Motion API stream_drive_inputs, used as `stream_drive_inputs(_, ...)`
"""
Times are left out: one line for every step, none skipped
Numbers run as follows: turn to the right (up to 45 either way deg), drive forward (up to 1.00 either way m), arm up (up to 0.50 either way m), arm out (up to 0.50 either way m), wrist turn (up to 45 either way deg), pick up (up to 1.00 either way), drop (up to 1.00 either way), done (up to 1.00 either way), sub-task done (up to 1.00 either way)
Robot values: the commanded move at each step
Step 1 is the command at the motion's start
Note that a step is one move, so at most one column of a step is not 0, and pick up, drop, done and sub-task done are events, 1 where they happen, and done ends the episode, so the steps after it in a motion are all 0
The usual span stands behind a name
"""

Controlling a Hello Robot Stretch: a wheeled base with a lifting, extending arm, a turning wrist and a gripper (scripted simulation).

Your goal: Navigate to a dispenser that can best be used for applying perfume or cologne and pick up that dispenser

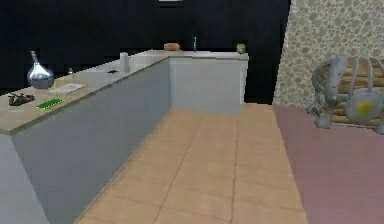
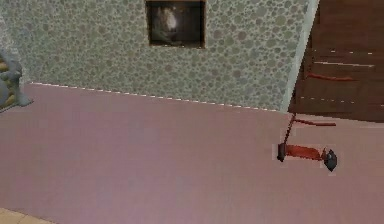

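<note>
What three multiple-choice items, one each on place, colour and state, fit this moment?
1. Where does the silver flask-shaped vessel stand?
A. on a chair
B. on the counter at the forward view's left
C. on a shelf

2. What colour is the low frame-like thing lying on the floor in the arm side view?
A. blue
B. yellow
C. red

3. How is the framed picture placed?
A. hanging on the patterned wall
B. lying flat on the floor
C. leaning on a door

Answers:
1 B: it stands on the beige countertop.
2 C: its bars are red against the pink floor.
3 A: it sits high on the wall, clear of the floor.
</note>
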Motion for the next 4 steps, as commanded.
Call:
stream_drive_inputs(0.0,1.00,0.00,0.00,0.0,0.00,0.00,0.00,0.00)
stream_drive_inputs(0.0,1.00,0.00,0.00,0.0,0.00,0.00,0.00,0.00)
stream_drive_inputs(3.0,0.00,0.00,0.00,0.0,0.00,0.00,0.00,0.00)
stream_drive_inputs(0.0,0.65,0.00,0.00,0.0,0.00,0.00,0.00,0.00)
